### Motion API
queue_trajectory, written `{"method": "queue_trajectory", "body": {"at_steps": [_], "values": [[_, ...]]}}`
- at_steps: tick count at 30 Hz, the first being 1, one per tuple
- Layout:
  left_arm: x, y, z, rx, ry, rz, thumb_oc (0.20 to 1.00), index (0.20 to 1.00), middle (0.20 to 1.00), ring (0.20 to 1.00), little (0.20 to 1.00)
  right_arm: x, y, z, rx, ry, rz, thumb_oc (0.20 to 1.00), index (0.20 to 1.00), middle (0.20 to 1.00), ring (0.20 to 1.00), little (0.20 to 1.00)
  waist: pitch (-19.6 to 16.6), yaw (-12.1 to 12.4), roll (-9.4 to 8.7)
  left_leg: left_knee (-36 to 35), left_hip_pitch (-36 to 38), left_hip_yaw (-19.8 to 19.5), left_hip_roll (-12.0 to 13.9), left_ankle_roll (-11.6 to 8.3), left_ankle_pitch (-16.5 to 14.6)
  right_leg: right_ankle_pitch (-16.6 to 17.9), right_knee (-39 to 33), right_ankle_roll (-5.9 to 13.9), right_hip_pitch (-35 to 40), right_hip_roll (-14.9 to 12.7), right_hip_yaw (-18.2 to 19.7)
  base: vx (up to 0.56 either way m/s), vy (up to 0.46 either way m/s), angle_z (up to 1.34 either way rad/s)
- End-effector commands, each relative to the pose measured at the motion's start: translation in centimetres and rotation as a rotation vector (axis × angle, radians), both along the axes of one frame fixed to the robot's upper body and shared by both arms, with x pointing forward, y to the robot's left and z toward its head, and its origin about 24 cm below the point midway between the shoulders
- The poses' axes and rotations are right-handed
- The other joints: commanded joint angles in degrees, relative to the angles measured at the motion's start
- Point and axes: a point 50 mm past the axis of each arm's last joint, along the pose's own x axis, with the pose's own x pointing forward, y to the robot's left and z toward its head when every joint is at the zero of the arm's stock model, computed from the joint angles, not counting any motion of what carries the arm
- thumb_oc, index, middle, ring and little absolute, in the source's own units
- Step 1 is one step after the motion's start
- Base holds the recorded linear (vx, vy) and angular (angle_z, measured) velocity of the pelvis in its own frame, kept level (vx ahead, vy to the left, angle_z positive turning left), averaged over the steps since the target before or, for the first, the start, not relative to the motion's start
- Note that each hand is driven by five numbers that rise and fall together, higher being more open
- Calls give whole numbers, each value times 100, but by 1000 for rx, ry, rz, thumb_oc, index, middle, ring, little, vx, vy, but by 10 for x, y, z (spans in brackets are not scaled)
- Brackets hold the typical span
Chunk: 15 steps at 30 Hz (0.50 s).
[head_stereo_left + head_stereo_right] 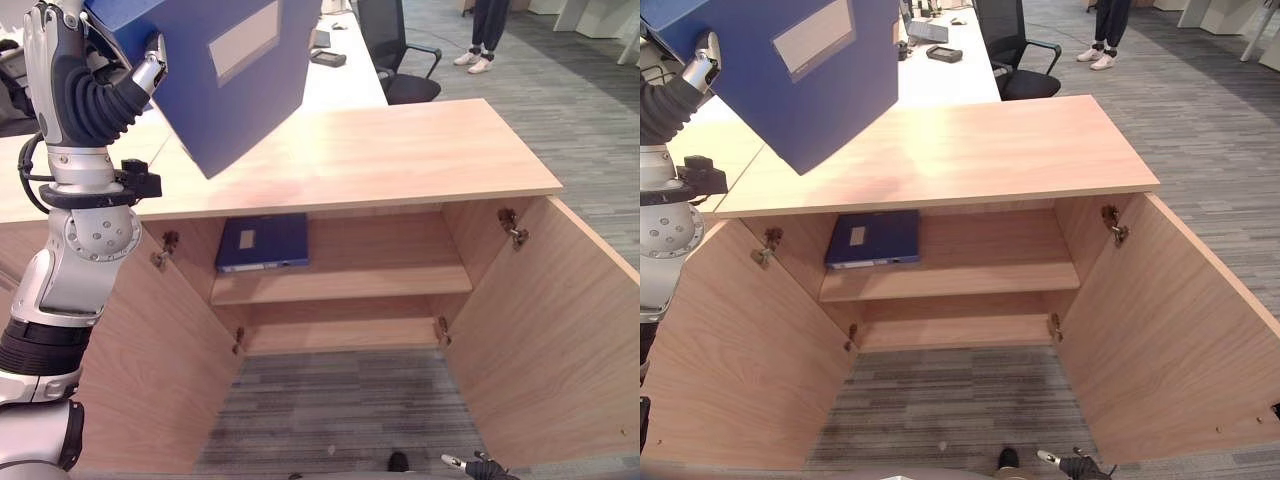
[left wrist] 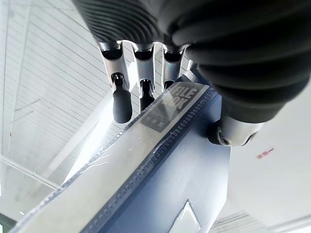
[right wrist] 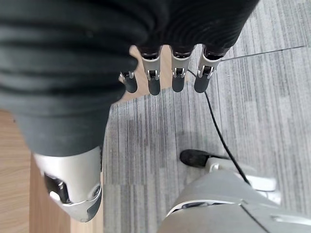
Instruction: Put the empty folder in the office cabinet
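A large blue folder (image 1: 230,70) with a pale label hangs tilted in the air above the left end of the cabinet top (image 1: 400,150). My left hand (image 1: 90,90) is raised at the upper left and shut on the folder's edge; in the left wrist view its fingers (image 2: 121,104) curl over the spine (image 2: 160,184) and the thumb presses the other side. The wooden office cabinet stands open below, its upper shelf (image 1: 400,265) bare on the right. My right hand (image 3: 165,73) hangs low near the floor with relaxed fingers, holding nothing.
A second blue folder (image 1: 263,241) lies flat on the left of the upper shelf. Both cabinet doors (image 1: 560,330) are swung wide towards me. Behind the cabinet are a desk with small items (image 1: 328,58), a black office chair (image 1: 395,50) and a person's legs (image 1: 485,30).
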Motion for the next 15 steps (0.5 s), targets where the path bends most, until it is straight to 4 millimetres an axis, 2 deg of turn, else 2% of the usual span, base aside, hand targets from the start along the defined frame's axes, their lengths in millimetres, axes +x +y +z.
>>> {"method": "queue_trajectory", "body": {"at_steps": [1,3,6,12,15], "values": [[-26,1,45,-61,-160,-202,200,200,200,200,200,18,0,4,10,-53,41,1000,1000,1000,1000,1000,-21,-33,-191,19,-53,-104,-70,-125,-310,-906,115,645,672,-474,-78,36,-7,4],[-30,3,39,-116,-95,-353,200,200,200,200,200,20,-1,5,24,-59,40,1000,1000,1000,1000,1000,-18,0,-187,19,-51,-113,-62,-126,-307,-912,113,640,682,-478,-75,0,0,0],[-35,6,34,-143,-34,-470,200,200,200,200,200,22,0,5,39,-60,59,1000,1000,1000,1000,1000,-11,15,-181,19,-38,-119,-55,-132,-309,-922,110,637,698,-479,-78,0,0,0],[-39,15,24,-172,76,-577,200,200,200,200,200,31,5,7,74,-97,78,1000,1000,1000,1000,1000,-12,66,-188,19,-35,-114,-54,-142,-310,-923,106,621,722,-476,-96,0,0,0],[-42,22,17,-172,155,-636,200,200,200,200,200,47,10,12,113,-171,79,1000,1000,1000,1000,1000,-14,124,-203,19,-36,-124,-56,-143,-309,-924,109,618,724,-473,-96,0,0,0]]}}
